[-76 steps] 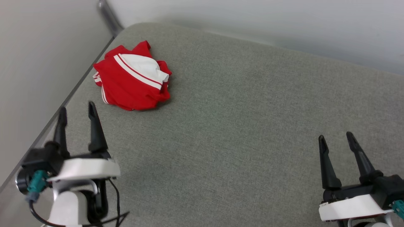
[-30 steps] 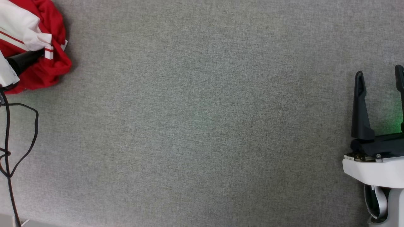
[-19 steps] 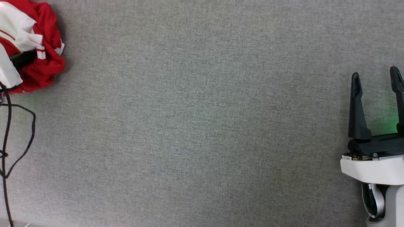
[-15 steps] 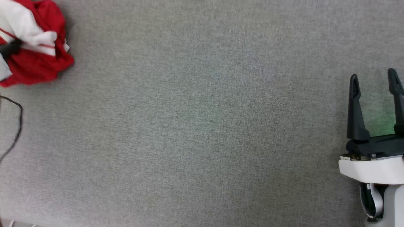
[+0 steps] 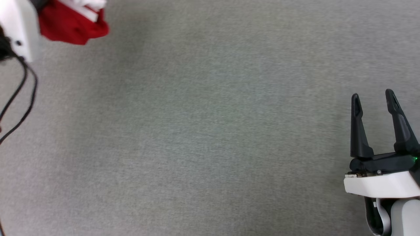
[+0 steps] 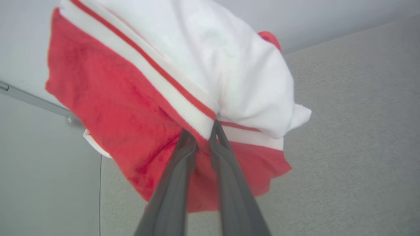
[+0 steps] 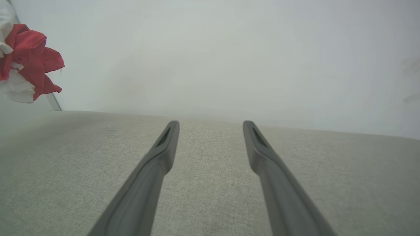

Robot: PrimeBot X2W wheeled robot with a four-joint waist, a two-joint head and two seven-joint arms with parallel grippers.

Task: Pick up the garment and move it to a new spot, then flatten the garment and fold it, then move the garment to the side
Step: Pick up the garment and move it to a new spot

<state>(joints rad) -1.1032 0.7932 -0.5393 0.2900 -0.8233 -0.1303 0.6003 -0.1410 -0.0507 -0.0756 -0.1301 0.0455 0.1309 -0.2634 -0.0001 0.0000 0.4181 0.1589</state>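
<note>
There is one garment (image 5: pixel 72 29), a single red-and-white bundle at about 10 o'clock in the head view, and one grey fabric surface (image 5: pixel 210 131). Two end effectors are counted, the left end effector (image 6: pixel 201 131) and the right end effector (image 5: pixel 372 93) at about 4 o'clock, each with two dark fingers (image 5: pixel 358 134), four in all. Two black cable strands (image 5: pixel 34 90) show at 9 o'clock.

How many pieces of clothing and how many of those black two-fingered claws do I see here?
garment: 1
grippers: 2 (left gripper, pinching the cloth; right gripper, open)
Total: 3
</note>
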